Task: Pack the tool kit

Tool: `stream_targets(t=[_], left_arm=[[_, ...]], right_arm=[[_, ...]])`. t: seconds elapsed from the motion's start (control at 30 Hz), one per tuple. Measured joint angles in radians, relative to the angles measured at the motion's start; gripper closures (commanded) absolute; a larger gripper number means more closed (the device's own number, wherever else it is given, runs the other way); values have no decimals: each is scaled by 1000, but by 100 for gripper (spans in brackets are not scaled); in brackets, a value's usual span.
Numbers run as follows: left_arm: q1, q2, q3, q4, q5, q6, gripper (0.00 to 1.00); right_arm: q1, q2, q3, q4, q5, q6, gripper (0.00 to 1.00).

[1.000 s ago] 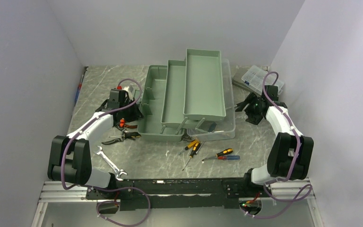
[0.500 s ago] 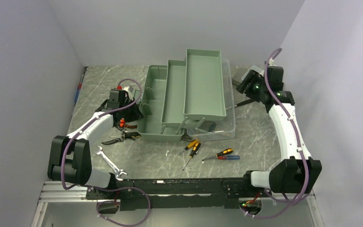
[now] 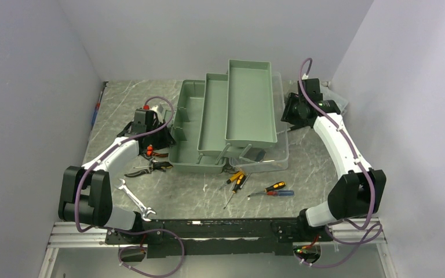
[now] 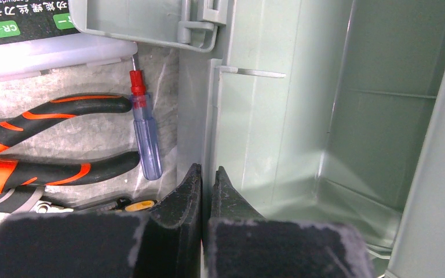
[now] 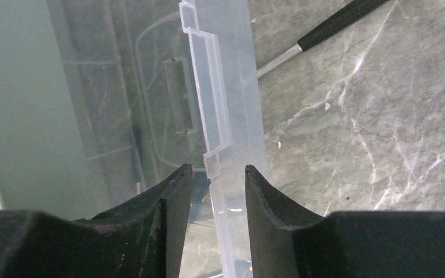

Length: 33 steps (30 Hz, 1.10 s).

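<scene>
My left arm (image 3: pixel 116 153) and right arm (image 3: pixel 339 142) had white shells, bulky black joints (image 3: pixel 90 197) and a purple cable (image 3: pixel 163 104) running along each. My left gripper (image 4: pixel 207 176) had matte black tapered fingers (image 4: pixel 186 194); my right gripper (image 5: pixel 217 174) had the same matte black tapered ones

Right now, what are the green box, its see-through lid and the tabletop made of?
The green box looks like matte plastic: dull, with molded ribs. Its lid seems clear plastic; you see through it. The tabletop looks like grey marble with white veins, maybe only printed.
</scene>
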Motion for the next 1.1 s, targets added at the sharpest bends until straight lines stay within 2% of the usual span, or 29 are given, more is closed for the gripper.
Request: stream_targets(t=[0.13, 0.17, 0.27, 0.33, 0.67, 0.77, 1.1], left_arm=[[0, 0, 0, 0, 0, 0, 100], [0, 0, 0, 0, 0, 0, 100], [0, 0, 0, 0, 0, -1, 100], [0, 0, 0, 0, 0, -1, 100], [2, 18, 34, -37, -5, 2, 100], [3, 37, 69, -63, -15, 3, 100], [80, 102, 177, -114, -33, 0, 100]], right_arm=[[10, 11, -5, -3, 19, -16, 65], [14, 20, -5, -4, 22, -20, 68], [43, 59, -5, -5, 38, -31, 84], [58, 77, -5, -5, 60, -44, 100], [93, 126, 105, -83, 128, -82, 100], [110, 194, 227, -135, 135, -84, 100], [149, 421, 531, -156, 106, -101, 100]])
